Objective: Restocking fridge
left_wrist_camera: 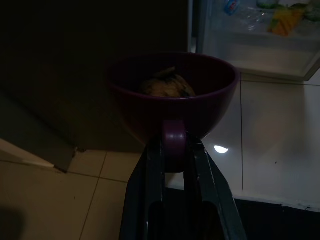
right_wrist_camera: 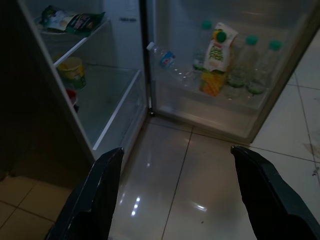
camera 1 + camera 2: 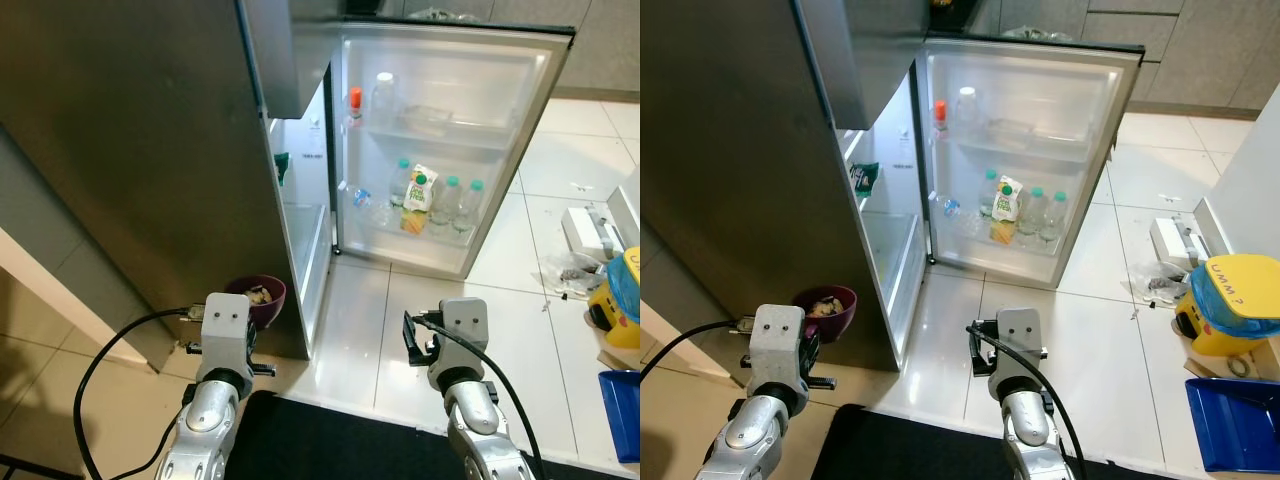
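Purple bowl (image 1: 172,97) of food, handle between left fingers (image 1: 150,190)

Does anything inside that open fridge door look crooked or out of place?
Yes. On the lower shelf of the fridge door, the juice carton leans at a tilt among upright water bottles, and one small bottle lies tipped on its side at the shelf's hinge end. Nothing looks spilled.
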Tool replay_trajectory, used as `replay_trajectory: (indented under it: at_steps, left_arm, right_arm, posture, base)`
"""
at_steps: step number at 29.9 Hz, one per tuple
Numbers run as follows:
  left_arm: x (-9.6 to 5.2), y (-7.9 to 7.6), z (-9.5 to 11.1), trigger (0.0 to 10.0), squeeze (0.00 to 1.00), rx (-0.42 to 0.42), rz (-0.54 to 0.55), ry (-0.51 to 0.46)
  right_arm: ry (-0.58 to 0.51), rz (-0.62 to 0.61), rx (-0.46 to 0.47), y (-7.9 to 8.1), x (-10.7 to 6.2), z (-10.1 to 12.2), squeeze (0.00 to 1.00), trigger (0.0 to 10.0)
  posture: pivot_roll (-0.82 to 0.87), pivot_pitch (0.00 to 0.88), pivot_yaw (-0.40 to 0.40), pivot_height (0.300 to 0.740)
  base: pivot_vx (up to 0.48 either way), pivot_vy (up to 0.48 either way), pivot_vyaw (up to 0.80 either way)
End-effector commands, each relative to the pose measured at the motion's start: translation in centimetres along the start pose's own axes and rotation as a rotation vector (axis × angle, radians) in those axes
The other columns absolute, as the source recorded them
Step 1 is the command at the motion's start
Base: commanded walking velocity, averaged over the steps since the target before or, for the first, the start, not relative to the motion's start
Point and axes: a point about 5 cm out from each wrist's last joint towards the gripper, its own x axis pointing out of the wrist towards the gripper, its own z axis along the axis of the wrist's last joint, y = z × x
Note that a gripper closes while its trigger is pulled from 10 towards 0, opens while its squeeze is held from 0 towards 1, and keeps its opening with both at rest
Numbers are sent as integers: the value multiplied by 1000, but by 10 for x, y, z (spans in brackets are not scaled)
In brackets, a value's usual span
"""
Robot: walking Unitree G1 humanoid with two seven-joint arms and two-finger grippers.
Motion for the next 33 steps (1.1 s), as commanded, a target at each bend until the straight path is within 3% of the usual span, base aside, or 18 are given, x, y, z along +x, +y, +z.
replay_trajectory:
  at_steps: [1, 16, 33]
  left_arm:
    - [-1, 3, -4, 10000, 0, 3, 13, 13]
    - [0, -2, 0, 10000, 0, 18, -11, -14]
    - [1, -3, 3, 10000, 0, 25, -19, -31]
  right_arm:
    - [19, 6, 0, 2, -3, -3, 0, 10000]
    - [20, 4, -2, 2, -2, -3, 0, 10000]
    - [21, 2, -6, 2, -2, -4, 0, 10000]
  posture:
    - [-2, 183, 61, 710]
    - [-4, 185, 61, 710]
    - [-5, 184, 64, 710]
  base:
    - [0, 0, 0]
    - [0, 0, 0]
    - [410, 0, 0]
